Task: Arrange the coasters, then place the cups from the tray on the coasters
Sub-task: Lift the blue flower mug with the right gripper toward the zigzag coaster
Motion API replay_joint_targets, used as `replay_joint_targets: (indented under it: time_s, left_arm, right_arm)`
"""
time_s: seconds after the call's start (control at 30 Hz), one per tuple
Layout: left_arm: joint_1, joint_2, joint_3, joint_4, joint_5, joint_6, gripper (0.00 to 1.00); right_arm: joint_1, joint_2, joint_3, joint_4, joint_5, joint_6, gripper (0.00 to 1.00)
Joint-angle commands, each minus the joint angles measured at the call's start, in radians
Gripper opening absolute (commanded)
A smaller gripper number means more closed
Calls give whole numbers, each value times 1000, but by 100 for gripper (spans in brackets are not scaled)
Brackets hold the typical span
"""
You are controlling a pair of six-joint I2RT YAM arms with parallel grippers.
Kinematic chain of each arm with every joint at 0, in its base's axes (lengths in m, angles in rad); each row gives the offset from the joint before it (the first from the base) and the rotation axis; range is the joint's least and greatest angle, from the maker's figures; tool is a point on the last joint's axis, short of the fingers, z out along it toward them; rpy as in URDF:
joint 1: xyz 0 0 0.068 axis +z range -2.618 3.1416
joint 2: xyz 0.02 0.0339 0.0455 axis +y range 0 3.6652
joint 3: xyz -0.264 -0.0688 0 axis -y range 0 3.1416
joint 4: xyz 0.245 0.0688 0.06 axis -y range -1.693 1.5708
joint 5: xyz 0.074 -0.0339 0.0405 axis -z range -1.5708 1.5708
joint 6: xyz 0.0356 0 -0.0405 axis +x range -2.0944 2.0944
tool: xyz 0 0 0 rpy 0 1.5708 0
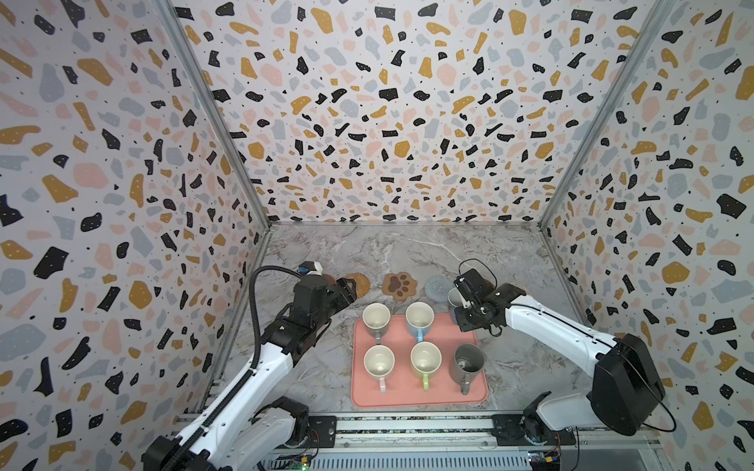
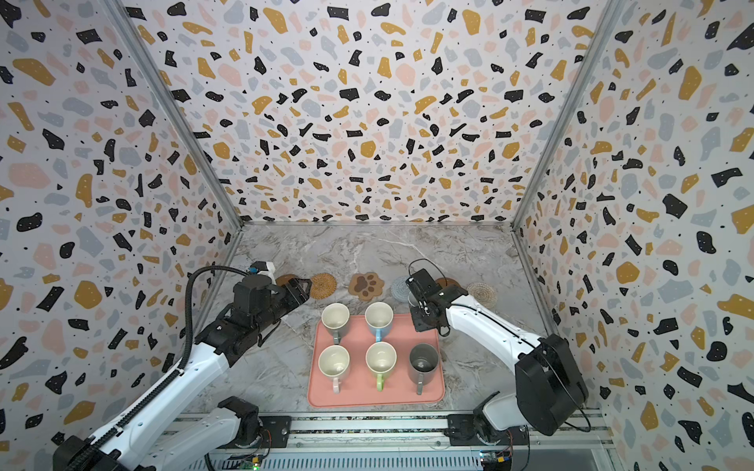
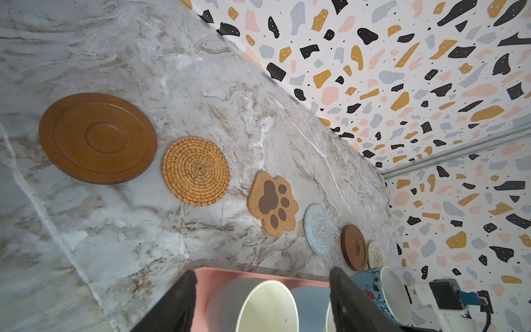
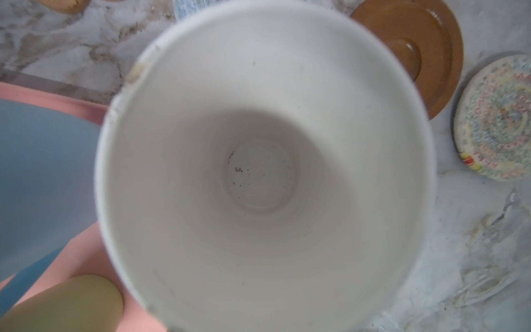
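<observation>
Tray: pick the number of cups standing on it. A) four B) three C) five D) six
C: the grey cup, blue cup, pink cup, green cup and dark cup stand on the tray; the right gripper holds the floral cup.

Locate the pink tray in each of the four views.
Top view: tray, bottom centre.
Top view: bottom centre too.
Left wrist view: bottom edge, framed by the open left gripper.
Right wrist view: left edge, beside the held mug.
Shared landmark: the plain light blue mug on it.
</observation>
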Motion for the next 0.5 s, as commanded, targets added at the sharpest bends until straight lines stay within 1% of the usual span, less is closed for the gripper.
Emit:
replay_joint_targets:
  time_s: [0.0,0.27,0.47]
  left_arm:
    - [4,-12,19,8,-6,0,74]
    - [5,-12,22,6,-5,1,74]
    - [5,-9,26,4,-1,2,74]
  right_arm:
    - [-22,-51,55,20,29,-14,8]
    - [-134,-87,56,46,34,-59,8]
    - [-250,-93,61,76,19,-106,8]
